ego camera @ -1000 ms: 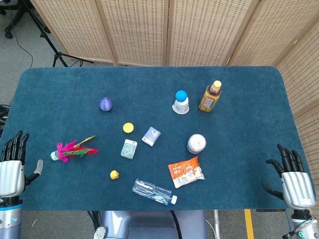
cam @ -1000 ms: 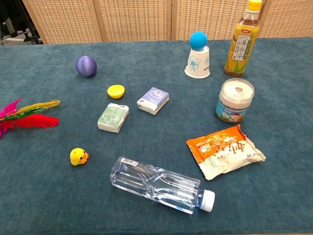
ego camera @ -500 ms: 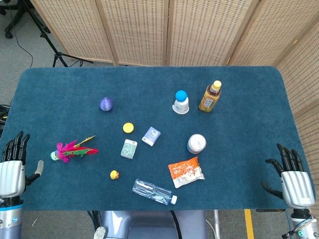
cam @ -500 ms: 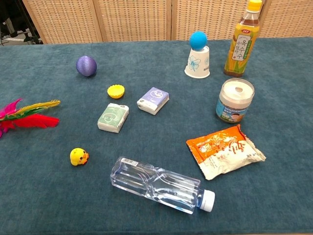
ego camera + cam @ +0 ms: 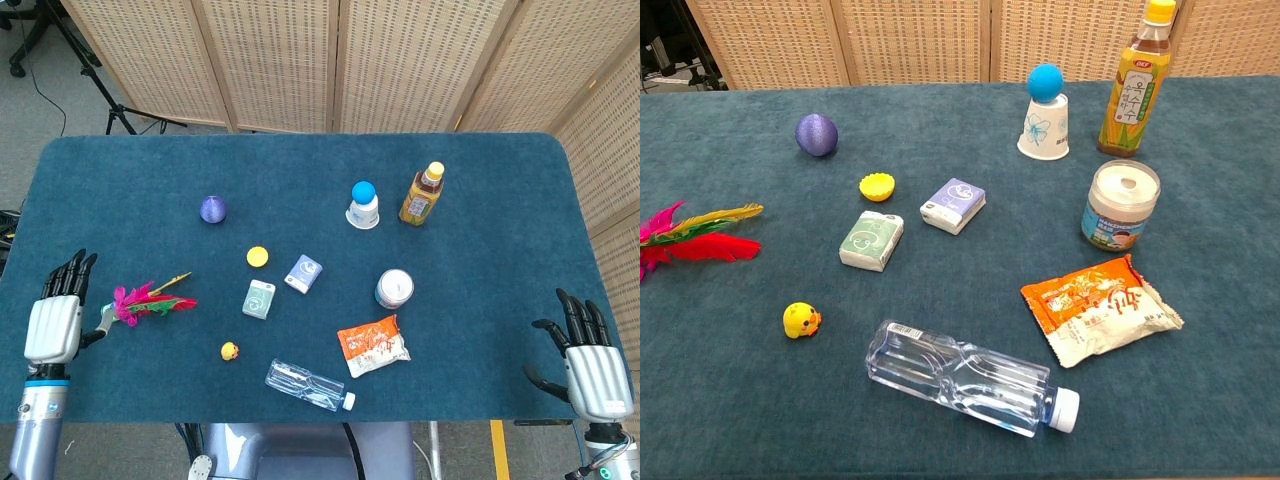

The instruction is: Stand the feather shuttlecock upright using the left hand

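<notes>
The feather shuttlecock (image 5: pixel 150 301) lies on its side near the table's left edge, pink, red and yellow feathers pointing right, its white base toward the left. The chest view shows only its feathers (image 5: pixel 695 234) at the left border. My left hand (image 5: pixel 58 322) hovers just left of the base with fingers spread and nothing in it; its thumb nearly reaches the base. My right hand (image 5: pixel 589 369) stays at the front right corner, fingers apart and empty. Neither hand appears in the chest view.
A small yellow duck (image 5: pixel 230 351), a clear water bottle (image 5: pixel 309 385) and a snack bag (image 5: pixel 372 345) lie near the front. Two tissue packs (image 5: pixel 259 298), a yellow cap (image 5: pixel 258 256), a purple ball (image 5: pixel 212 209), a can (image 5: pixel 394 288), a cup (image 5: pixel 364 206) and a tea bottle (image 5: pixel 422 194) stand farther in.
My left hand has moved right and toward the shuttlecock's base, from the table's left edge to right beside it. The shuttlecock and right hand have not moved.
</notes>
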{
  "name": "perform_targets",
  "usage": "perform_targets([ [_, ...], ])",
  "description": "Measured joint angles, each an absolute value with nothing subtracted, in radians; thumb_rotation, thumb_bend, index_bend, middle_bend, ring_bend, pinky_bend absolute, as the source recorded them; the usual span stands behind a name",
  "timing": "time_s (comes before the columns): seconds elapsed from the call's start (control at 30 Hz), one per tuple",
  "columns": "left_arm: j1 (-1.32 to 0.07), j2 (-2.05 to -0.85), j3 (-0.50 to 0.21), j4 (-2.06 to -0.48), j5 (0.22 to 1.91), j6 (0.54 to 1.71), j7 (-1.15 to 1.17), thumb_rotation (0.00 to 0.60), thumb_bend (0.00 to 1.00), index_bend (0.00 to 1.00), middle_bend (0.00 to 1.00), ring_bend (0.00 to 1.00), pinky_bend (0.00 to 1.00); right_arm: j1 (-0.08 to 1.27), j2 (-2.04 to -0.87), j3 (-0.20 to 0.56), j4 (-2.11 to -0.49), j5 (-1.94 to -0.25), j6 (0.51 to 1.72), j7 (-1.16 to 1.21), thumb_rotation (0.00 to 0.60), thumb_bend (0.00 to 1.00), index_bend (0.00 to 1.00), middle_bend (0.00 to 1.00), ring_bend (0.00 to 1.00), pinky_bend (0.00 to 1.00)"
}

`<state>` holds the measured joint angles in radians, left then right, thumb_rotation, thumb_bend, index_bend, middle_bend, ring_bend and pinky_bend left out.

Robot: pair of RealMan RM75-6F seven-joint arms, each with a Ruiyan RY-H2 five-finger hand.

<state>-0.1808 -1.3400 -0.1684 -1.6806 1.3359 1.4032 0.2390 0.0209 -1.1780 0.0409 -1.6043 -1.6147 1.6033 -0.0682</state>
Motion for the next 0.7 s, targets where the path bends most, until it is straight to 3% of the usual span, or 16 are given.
perform_targets([
  [0.47, -0.294, -1.323, -0.194, -1.803, 1.121, 1.207, 0.355, 0.6, 0.37, 0.09, 0.0, 0.07, 0.11, 0.02, -1.176, 0.046, -1.6, -1.614, 1.61, -0.048, 0.6, 0.21, 0.31, 0.0, 0.0, 0.0],
  [0.7, -0.348, -1.365, -0.197, -1.79, 1.005, 1.173, 0.447, 0.6, 0.37, 0.24, 0.0, 0.07, 0.11, 0.02, -1.176, 0.047, -1.597, -1.62, 1.616, -0.038, 0.6, 0.21, 0.31, 0.0, 0.0, 0.0],
])
